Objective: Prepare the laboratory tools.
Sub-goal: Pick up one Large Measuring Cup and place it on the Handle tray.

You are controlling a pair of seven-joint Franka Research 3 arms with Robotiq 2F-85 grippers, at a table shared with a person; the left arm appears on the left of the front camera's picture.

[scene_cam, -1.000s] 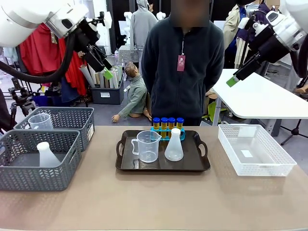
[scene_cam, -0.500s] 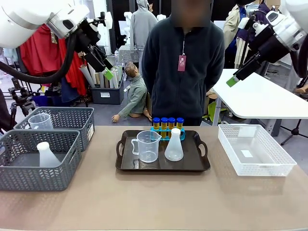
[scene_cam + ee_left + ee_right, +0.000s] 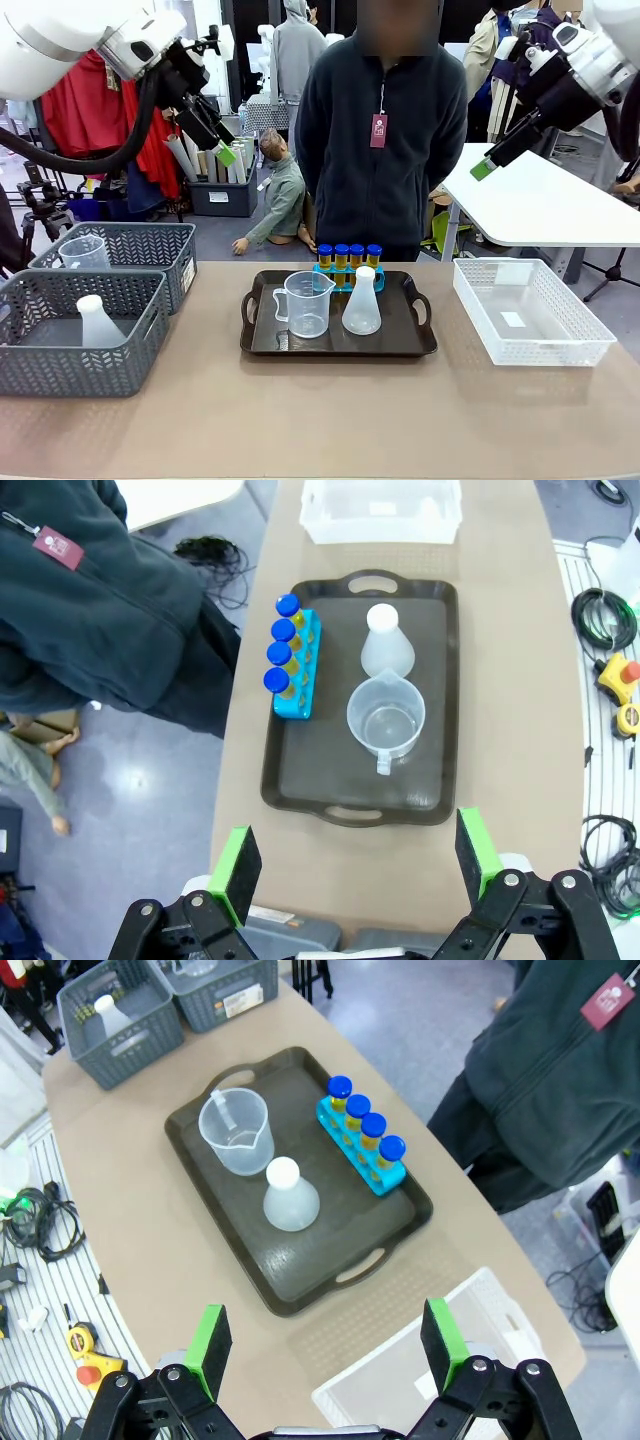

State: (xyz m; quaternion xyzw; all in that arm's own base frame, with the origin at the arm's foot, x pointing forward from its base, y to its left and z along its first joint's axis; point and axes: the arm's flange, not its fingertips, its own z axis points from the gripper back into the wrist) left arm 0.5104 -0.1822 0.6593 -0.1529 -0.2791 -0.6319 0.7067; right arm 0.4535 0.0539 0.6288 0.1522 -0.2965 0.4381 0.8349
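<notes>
I hold both arms high above the worktop [image 3: 320,420], touching nothing. My left claw [image 3: 355,865] stands wide and empty, its green pads [image 3: 240,865] spread well apart as it looks down at a slant on the dark tray [image 3: 300,780]; my right claw [image 3: 325,1345] is likewise wide and holds nothing.

Some of the laboratory tools sit together on that tray, at the middle of the worktop's far edge, in front of a person in a dark fleece [image 3: 385,130] who stands with arms down. Four blue-capped test tubes of yellow liquid [image 3: 349,256] stand upright in a blue rack [image 3: 378,278] along the tray's far side. Nearer me, the clear handled measuring beaker [image 3: 305,304] stands beside the translucent white conical flask [image 3: 361,302], close but apart.

At the worktop's left edge are two grey mesh baskets: the nearer one [image 3: 75,365] holds another white flask [image 3: 97,322], the farther one [image 3: 150,245] another clear beaker [image 3: 84,252]. Toward the right edge sits a white mesh bin [image 3: 530,320], with nothing in it that I can make out.

By my reading the work is finished: a rack, a beaker and a flask are set out on the tray, so no pick or placement remains to be done.
</notes>
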